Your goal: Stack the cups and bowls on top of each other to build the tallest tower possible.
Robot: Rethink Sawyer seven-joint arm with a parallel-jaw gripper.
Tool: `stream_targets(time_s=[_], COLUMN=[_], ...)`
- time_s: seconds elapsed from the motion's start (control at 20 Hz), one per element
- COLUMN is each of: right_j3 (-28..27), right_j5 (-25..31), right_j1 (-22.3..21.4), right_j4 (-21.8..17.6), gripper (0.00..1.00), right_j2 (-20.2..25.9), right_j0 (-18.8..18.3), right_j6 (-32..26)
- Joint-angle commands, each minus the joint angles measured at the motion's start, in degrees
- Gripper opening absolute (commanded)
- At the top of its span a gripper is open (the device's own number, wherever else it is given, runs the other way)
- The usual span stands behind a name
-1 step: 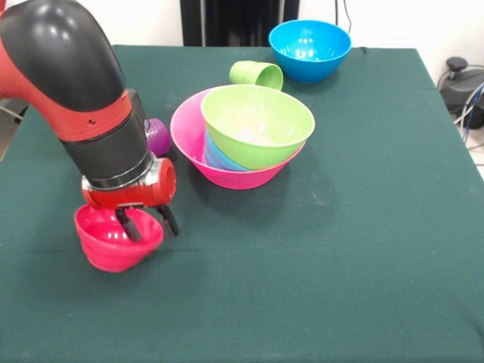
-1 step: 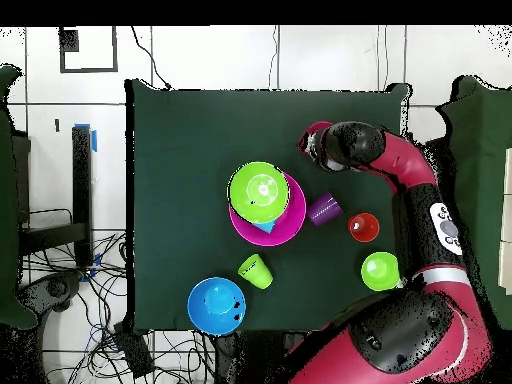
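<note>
Jaws of the gripper (image 1: pixel 146 224) straddle the rim of the small pink-red bowl (image 1: pixel 113 243) at the near bench (image 1: pixel 340 265) edge, one finger inside, one outside, open, not pinching the wall. Light, stiff, glossy plastic: it probably slips unless held firmly by the rim. Farther back sits the tower (image 1: pixel 242 140), a green bowl (image 1: pixel 257 125) tilted in the large pink bowl (image 1: pixel 189 136).

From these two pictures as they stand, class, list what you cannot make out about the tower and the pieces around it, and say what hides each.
- Front view: purple cup, mostly behind the arm.
- Both views: the light blue pieces nested in the pink bowl; the green bowl covers them, so their number is unclear.
- Overhead view: red bowl at the gripper, nearly covered by the arm.
- Front view: small red and green bowls behind the arm.
</note>
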Motion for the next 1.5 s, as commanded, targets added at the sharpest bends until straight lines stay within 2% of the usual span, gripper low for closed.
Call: stream_targets(time_s=[0.05,0.55,1.5], right_j3=[-3.05,-5.31,-6.23], right_j5=[8.29,10.03,2.52], right_j1=[-2.07,-1.35,0.49], right_j4=[-2.97,-3.55,-6.96], gripper=[1.00,1.00,1.00], right_j2=[1.02,1.42,1.06], right_j0=[2.06,2.66,3.10], right_j6=[-14.81,-14.79,-15.75])
